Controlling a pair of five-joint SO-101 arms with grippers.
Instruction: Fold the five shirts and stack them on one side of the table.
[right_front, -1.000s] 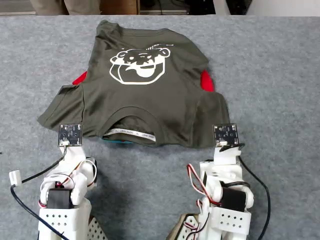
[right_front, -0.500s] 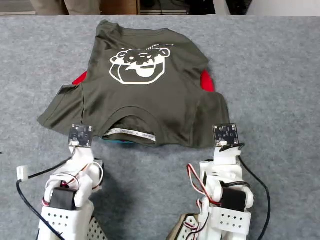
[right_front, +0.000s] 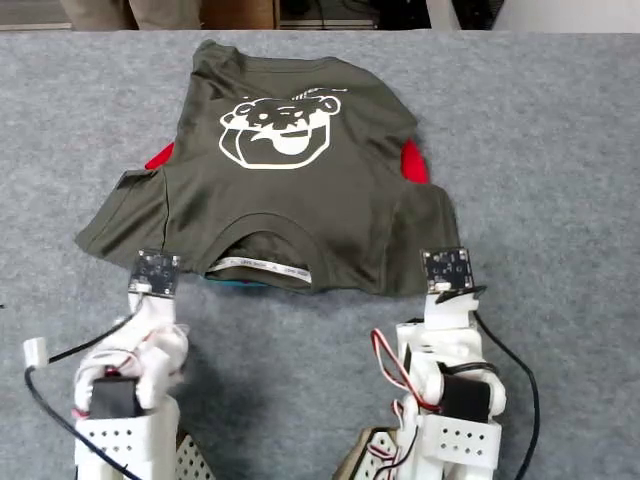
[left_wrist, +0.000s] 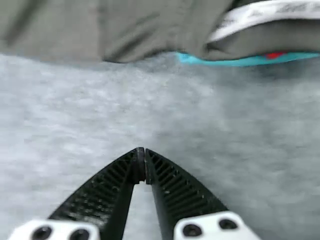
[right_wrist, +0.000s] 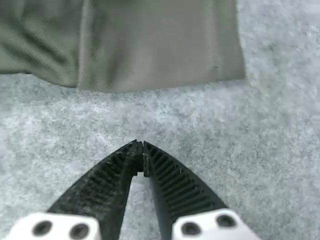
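**Spread olive shirt (right_front: 290, 200) on top, collar at 6 o'clock**

The olive shirt lies flat at the middle of the grey table (right_front: 560, 150), with its hem at 12 o'clock and both sleeves out to 8 and 4 o'clock. A white cartoon graphic (right_front: 275, 130) sits on its chest. The small white writing above the graphic cannot be read. Inside the collar runs a white neck label (right_front: 262, 266), and its print is too small to make out.

A red shirt (right_front: 413, 162) shows from under the olive one at 3 and 9 o'clock. A strip of a teal shirt (left_wrist: 240, 60) shows just below the collar.

The left arm (right_front: 130, 380) stands at 7 o'clock on the table and the right arm (right_front: 445, 370) at 5 o'clock. The left gripper (left_wrist: 140, 165) has its tips pressed together on nothing, over bare table just short of the olive shirt's edge near the collar. The right gripper (right_wrist: 140, 157) is also pressed together and empty, just short of the sleeve hem.
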